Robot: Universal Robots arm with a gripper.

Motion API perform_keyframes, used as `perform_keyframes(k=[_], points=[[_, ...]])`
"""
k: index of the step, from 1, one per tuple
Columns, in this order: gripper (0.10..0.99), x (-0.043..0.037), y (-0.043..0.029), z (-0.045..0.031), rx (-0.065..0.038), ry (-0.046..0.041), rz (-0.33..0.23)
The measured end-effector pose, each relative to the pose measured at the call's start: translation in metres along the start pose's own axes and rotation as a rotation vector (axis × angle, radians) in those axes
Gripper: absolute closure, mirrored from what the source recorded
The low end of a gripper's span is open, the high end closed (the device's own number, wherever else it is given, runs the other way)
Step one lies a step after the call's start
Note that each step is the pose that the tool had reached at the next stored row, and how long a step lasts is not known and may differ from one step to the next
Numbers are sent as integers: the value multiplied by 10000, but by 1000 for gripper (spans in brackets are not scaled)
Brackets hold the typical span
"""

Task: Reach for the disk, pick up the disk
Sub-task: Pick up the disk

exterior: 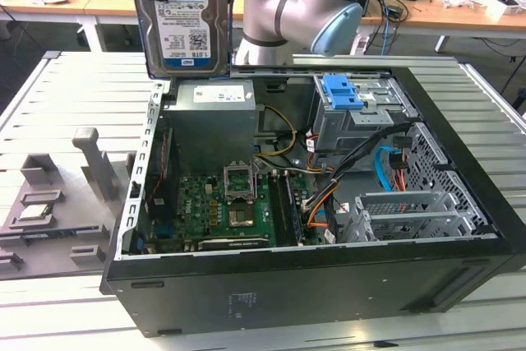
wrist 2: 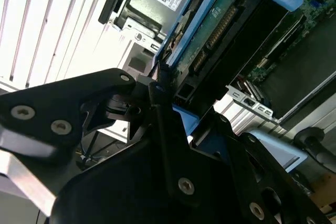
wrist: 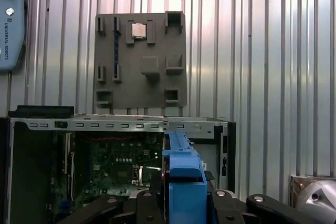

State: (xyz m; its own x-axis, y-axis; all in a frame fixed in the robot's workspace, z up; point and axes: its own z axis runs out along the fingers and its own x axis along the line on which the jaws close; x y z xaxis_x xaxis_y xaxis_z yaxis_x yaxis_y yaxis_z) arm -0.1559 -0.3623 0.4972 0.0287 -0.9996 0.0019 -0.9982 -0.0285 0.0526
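A: Big stuff first. Layout?

B: Slatted table w/ an open PC case lying on it, side panel off. Arm is at the far side, behind the case in the exterior view.

A: & the disk?

B: Disk is up in the air, not in the case. It hangs over the case's far corner, toward the exterior view's left, just above the power supply. Label faces the exterior camera, long axis approx vertical.

A: Gripper?

B: Gripper is clamped on the disk. In the second wrist view the black fingers pinch its edge, circuit-board side showing. In the first wrist view the blue rail runs straight out between the jaws, toward the case below.

A: So which way does it lie from the hand?

B: No gap at all. Disk is in the hand & extends away from the wrist along its long axis, w/ the free end nearest the case. My read: reach & pick both done.

A: Lookalikes?

B: Bare blue bracket on the drive bay, no drive in it. Small chip on the grey tray. Both well apart from the gripper.
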Motion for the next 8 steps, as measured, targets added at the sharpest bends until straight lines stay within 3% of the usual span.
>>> perform_keyframes(k=[3,8], points=[[722,4,-161,-8,-14,-1,0],[722,9,-328,-17,-29,-1,-2]])
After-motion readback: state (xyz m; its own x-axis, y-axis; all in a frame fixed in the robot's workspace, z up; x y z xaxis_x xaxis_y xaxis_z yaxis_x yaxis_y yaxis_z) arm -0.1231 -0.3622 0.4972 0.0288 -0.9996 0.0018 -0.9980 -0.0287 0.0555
